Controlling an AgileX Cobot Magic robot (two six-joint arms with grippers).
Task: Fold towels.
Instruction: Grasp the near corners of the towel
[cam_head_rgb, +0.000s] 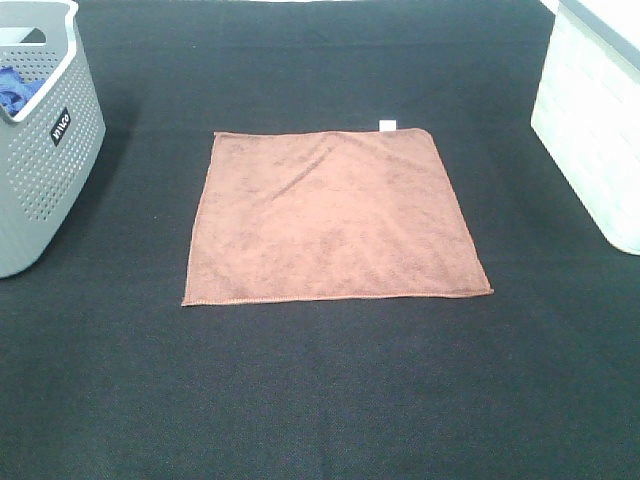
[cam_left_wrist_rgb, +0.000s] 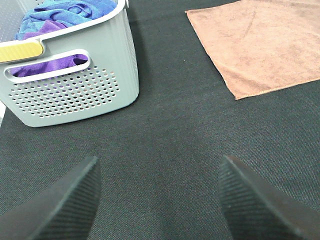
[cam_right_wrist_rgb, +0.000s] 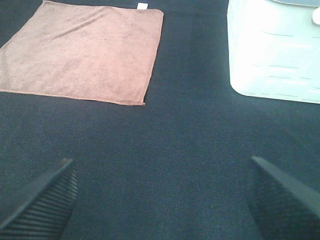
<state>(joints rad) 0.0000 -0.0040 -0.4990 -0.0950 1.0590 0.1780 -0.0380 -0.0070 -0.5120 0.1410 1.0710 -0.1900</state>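
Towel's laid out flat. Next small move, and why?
Probably advance both arms to the near corners of the towel. It lies flat, unfolded, and the left gripper and right gripper both hang with jaws open over the mat, short of its near hem.

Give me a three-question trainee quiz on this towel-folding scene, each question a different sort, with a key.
1. True or false: the brown towel lies flat and unfolded on the black table.
2. In the exterior view, the towel's white tag sits on which edge? A) far B) near C) left
3. Fill in: the grey basket holds blue and ____ cloths.
Key: 1 true; 2 A; 3 purple.
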